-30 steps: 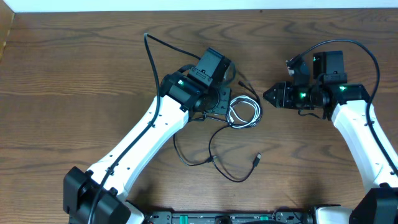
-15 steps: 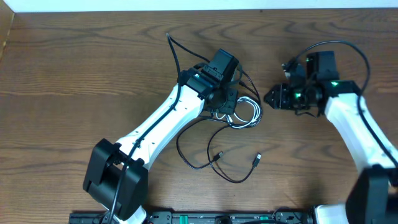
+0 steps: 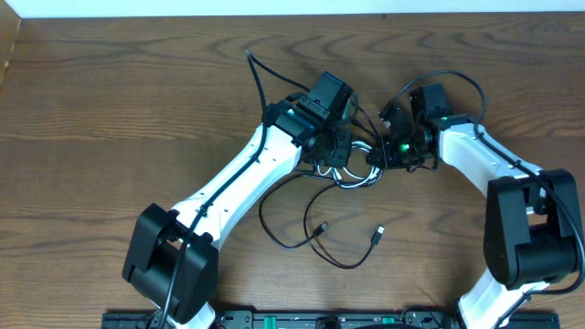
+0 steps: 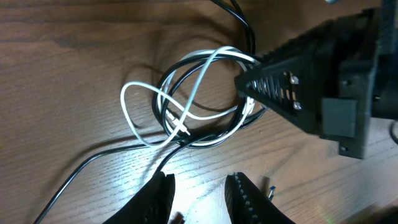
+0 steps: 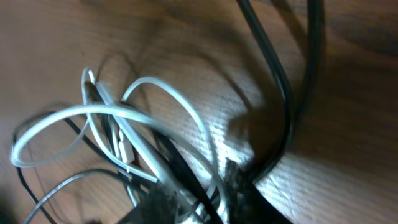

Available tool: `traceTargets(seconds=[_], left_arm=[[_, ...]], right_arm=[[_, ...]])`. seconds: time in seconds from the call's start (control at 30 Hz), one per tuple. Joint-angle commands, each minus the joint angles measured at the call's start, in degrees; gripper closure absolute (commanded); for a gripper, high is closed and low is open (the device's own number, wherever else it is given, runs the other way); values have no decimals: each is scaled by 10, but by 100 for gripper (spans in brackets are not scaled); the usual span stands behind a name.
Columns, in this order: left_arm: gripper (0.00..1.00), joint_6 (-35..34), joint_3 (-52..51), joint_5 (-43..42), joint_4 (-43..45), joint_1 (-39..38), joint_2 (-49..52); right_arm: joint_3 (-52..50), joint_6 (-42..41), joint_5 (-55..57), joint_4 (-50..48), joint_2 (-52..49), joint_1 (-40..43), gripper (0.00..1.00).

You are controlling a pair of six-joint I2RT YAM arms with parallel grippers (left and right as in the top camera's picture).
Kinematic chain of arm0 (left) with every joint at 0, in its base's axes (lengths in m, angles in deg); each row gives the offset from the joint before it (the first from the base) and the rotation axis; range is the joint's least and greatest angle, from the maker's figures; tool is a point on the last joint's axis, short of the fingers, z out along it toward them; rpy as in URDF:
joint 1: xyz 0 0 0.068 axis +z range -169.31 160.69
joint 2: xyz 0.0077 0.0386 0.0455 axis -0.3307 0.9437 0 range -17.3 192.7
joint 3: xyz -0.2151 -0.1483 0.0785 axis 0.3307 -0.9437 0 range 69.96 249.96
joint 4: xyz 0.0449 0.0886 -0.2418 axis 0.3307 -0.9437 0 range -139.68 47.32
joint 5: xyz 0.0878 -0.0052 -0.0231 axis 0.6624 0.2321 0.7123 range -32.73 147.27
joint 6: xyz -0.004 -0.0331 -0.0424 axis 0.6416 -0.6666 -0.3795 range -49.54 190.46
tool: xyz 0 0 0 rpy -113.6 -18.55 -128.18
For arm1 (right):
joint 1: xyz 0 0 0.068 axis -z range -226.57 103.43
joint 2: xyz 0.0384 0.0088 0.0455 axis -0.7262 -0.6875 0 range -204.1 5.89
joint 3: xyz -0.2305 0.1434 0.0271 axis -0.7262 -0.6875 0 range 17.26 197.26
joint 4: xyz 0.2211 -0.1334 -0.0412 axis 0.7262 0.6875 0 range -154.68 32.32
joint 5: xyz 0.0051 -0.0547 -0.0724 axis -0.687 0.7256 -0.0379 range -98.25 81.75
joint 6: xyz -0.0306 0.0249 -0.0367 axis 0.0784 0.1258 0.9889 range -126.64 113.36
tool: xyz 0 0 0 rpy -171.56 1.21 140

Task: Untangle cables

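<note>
**Left pincer.** In the left wrist view, the left pincer [image 4: 199,196] is spread. Bare wood shows between its two fingers [image 4: 157,198], and they hold nothing. It hangs just beside the tangle, on the side away from the right arm.

**Right pincer.** The right pincer [image 4: 242,82] points its tip into the edge of the coil opposite the left pincer. In the right wrist view, white and black strands run between its blurred fingers [image 5: 239,190]. You cannot tell whether the fingers pinch the strands or only straddle them.

**Cables.** Both cables lie on the table [image 3: 110,110], between the two wrists near the middle.
- The white cable [image 4: 200,76] forms several overlapping loops. One loop sticks out sideways from the coil.
- The black cable [image 4: 93,160] is wound through those same loops, so the two remain tangled.
- From the coil, the black cable trails toward the robot base in wide, loose curves.
- Two small plug ends [image 3: 379,235] [image 3: 320,228] rest free on the wood, well apart from either pincer.
</note>
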Motion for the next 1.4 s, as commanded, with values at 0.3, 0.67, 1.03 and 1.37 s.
traceTargets(seconds=[0.3,0.67,1.03,1.37], left_arm=[[68,56,-3,-83,12,-14,-1],[67,137,-3,-199,77,-27,-1],[68,136,-4,-163,112,-27,-1],[67,124,-4,-88,120,-26,0]], right_arm=[[2,6,-167,2,87,33,99],[2,12,-223,67,192,80,99],[2,16,-308,71,192,94,99],[2,37,-391,86,192,131,99]])
